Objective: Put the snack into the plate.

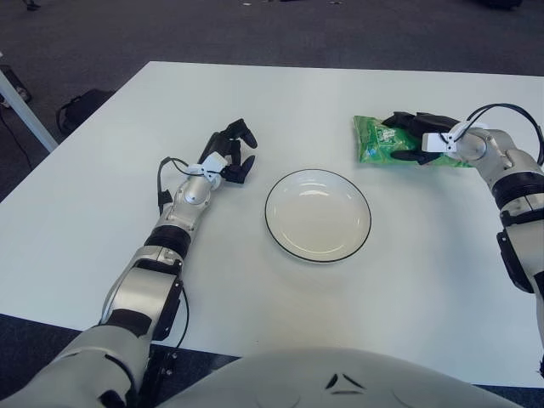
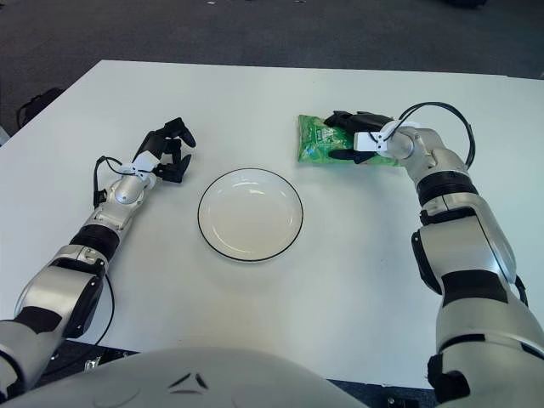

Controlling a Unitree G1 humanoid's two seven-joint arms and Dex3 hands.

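The green snack bag (image 1: pixel 376 141) lies on the white table at the back right, beyond the plate. My right hand (image 1: pixel 415 138) is on the bag's right part, with fingers over its top edge and the thumb under its near edge, shut on it. The hand hides most of the bag's right half. The white plate with a dark rim (image 1: pixel 270 201) sits empty mid-table, down and left of the bag. My left hand (image 1: pixel 231 155) shows left of the plate, fingers loosely arched and holding nothing.
The white table (image 1: pixel 425 280) runs on out of view at the right and ends along the front. Dark carpet lies beyond the far edge. A dark bag (image 1: pixel 81 107) and a white table leg (image 1: pixel 24 109) stand on the floor at the left.
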